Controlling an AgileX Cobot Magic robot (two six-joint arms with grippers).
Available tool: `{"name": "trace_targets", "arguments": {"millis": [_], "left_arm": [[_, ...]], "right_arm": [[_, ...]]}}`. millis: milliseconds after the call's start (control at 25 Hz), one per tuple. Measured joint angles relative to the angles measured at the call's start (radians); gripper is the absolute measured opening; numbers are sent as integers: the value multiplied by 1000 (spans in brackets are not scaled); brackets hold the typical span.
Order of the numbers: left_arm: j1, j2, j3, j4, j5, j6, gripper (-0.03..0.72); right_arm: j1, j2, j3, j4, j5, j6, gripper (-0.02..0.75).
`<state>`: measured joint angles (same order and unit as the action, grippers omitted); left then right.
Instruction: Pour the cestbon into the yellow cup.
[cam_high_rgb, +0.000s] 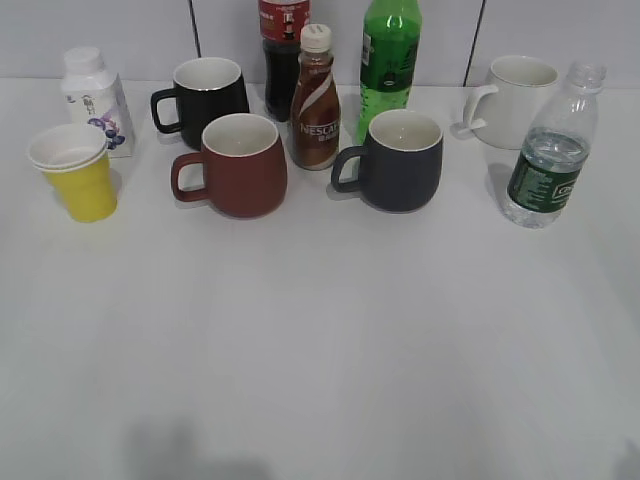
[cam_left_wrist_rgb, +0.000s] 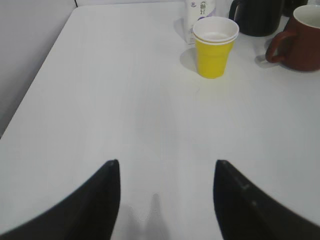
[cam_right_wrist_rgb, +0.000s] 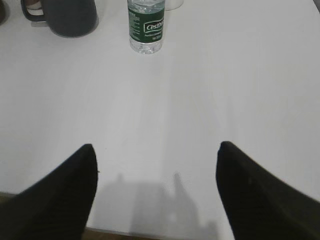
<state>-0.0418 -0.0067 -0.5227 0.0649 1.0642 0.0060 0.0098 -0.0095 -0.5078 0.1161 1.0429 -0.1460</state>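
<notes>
The cestbon (cam_high_rgb: 546, 160), a small clear uncapped bottle with a dark green label, stands upright at the right of the white table; it also shows at the top of the right wrist view (cam_right_wrist_rgb: 146, 26). The yellow cup (cam_high_rgb: 78, 172) with white rim stands upright at the far left and shows in the left wrist view (cam_left_wrist_rgb: 214, 47). My left gripper (cam_left_wrist_rgb: 166, 165) is open and empty, well short of the cup. My right gripper (cam_right_wrist_rgb: 156, 147) is open and empty, well short of the bottle. Neither gripper shows in the exterior view.
A row stands at the back: a milk carton (cam_high_rgb: 96, 98), black mug (cam_high_rgb: 206, 98), maroon mug (cam_high_rgb: 238, 165), cola bottle (cam_high_rgb: 283, 55), Nescafe bottle (cam_high_rgb: 315, 100), tall green bottle (cam_high_rgb: 389, 62), dark grey mug (cam_high_rgb: 397, 160) and white mug (cam_high_rgb: 512, 100). The table's near edge (cam_right_wrist_rgb: 65, 224) lies under my right gripper.
</notes>
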Motion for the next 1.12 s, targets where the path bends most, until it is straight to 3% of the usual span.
{"name": "trace_targets", "arguments": {"millis": [1120], "left_arm": [[0, 0, 0, 0, 0, 0, 451]], "right_arm": [[0, 0, 0, 0, 0, 0, 554]]}}
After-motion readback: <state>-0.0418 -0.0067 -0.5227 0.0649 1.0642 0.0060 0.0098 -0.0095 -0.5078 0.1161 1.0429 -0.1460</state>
